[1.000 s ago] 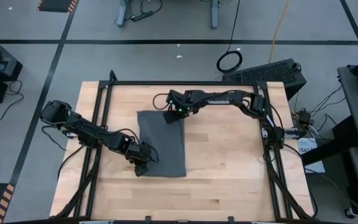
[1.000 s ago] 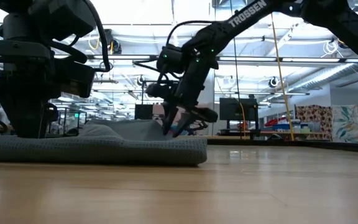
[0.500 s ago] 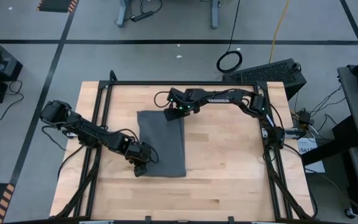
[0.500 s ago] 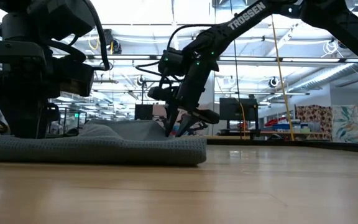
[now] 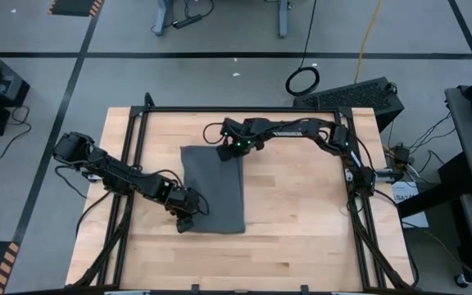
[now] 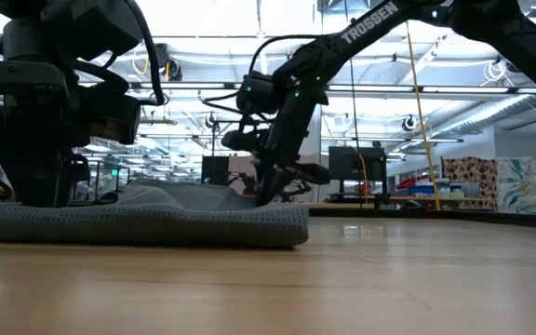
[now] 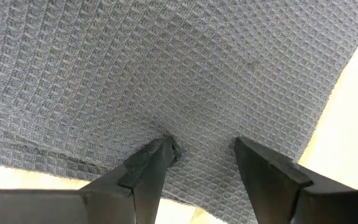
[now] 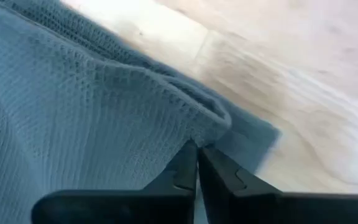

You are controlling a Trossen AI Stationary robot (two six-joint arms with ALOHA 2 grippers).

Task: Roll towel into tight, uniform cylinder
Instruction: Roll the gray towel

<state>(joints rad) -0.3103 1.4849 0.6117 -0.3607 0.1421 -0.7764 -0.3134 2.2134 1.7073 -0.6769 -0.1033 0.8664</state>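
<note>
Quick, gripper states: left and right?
Left gripper: open, fingertips pressed on the towel.
Right gripper: shut, pinching the towel's far corner.

One camera looks straight down on the whole counter [image 5: 301, 213]. One sits low, looking across it. Both wrist cameras are very close to the towel [image 7: 166, 68].

bench [image 5: 301, 213]: pale wood top, black frame rails along left, right and far edges | on bench: towel [image 5: 215, 192], dark grey waffle cloth, spread flat left of centre, far right corner lifted into a fold
</note>
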